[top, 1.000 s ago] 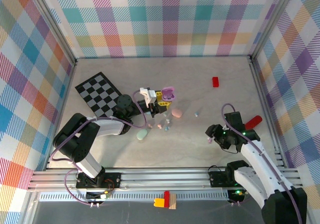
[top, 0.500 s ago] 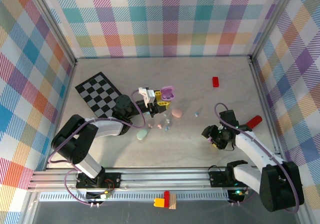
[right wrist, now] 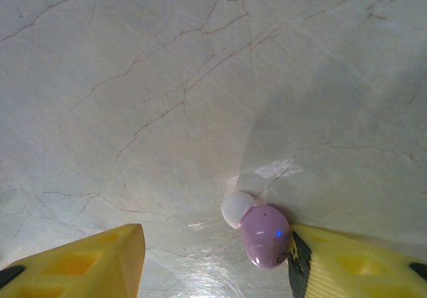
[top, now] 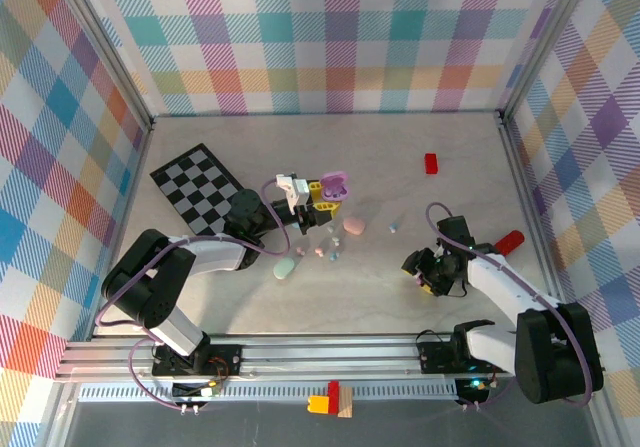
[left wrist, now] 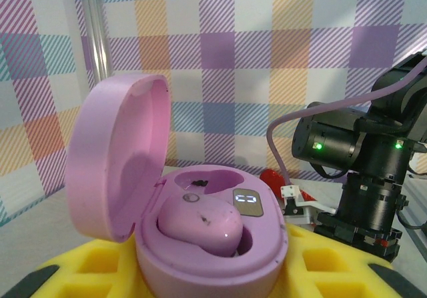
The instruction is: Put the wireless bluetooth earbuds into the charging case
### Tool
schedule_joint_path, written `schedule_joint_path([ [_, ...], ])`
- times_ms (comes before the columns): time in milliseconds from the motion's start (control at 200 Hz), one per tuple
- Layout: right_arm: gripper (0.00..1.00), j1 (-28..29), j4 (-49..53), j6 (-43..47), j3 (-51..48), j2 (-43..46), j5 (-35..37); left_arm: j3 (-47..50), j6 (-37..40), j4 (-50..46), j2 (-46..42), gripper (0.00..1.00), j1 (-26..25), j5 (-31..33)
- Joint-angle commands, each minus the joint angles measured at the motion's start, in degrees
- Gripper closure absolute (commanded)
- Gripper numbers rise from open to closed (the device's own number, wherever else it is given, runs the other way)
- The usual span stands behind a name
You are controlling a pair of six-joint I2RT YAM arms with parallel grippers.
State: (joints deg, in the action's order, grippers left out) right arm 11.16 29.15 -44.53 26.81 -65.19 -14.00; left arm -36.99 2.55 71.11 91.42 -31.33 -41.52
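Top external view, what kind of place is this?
Probably a robot test cell: plaid panel walls box in a marble-look tabletop, a left arm and a right arm are bolted to a metal rail at its near edge, and a checkerboard mat lies on it.

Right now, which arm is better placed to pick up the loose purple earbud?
Right: the right gripper, open, straddles the earbud on the table. The left gripper is shut on the open case.
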Motion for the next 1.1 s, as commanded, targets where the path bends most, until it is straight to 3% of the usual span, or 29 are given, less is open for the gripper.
schedule_joint_path([
  [0,0.43,0.95,-5.3,0.06,1.45,-1.38,-4.66,0.21,-0.24,2.89,-1.33,0.63,0.66,-1.48],
  [420,0.44,7.56,-10.7,-2.94,5.76,-9.0,-5.41,0.34,-0.26,2.45,-1.77,0.63,0.86,-1.36],
  [815,0.45,10.46,-9.29,-4.8,10.97,-9.05,-4.77,0.17,-0.08,2.41,-1.5,0.63,1.01,-1.33],
  [1095,0.44,10.46,0.18,2.23,15.18,-7.24,2.0,0.74,-0.02,2.84,-1.86,0.63,1.36,-1.42],
])
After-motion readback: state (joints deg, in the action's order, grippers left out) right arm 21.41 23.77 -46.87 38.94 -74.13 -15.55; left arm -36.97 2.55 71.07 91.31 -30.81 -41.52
